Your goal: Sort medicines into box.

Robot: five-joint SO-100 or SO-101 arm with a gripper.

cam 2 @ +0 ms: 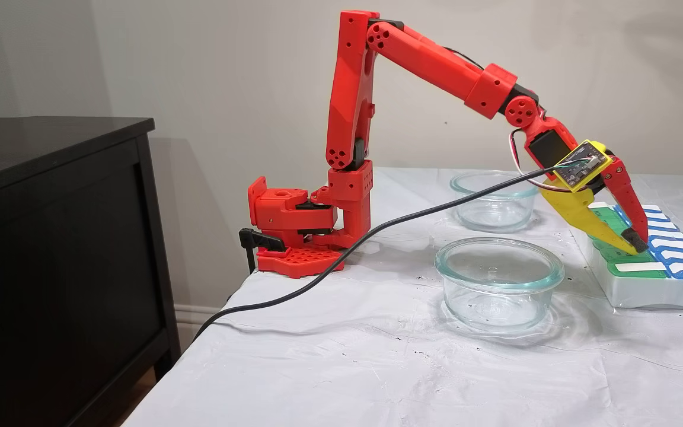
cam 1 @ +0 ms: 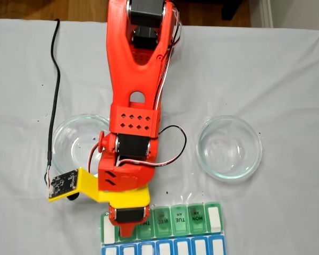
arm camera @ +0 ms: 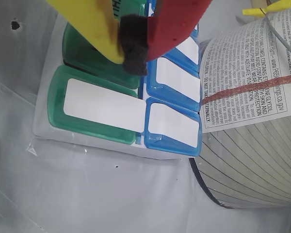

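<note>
The pill box (cam 1: 189, 220) lies at the table's near edge in a fixed view, with a green lettered row and a blue row (arm camera: 172, 80); its lids are down. My gripper (cam 1: 128, 231) points down onto the green row near the THU end. In the wrist view the yellow and red fingers meet at a dark foam pad, so the gripper (arm camera: 133, 53) is shut with no pill seen between them. From the side the gripper (cam 2: 635, 243) tips touch the box (cam 2: 644, 290) top. The green and red pills are out of view.
Two clear glass bowls (cam 1: 69, 143) (cam 1: 229, 147) stand either side of the arm and look bare. A printed cylinder (arm camera: 252, 121) stands right beside the box's blue end. A black cable (cam 1: 54, 95) trails across the cloth. A black cabinet (cam 2: 51, 237) stands off the table.
</note>
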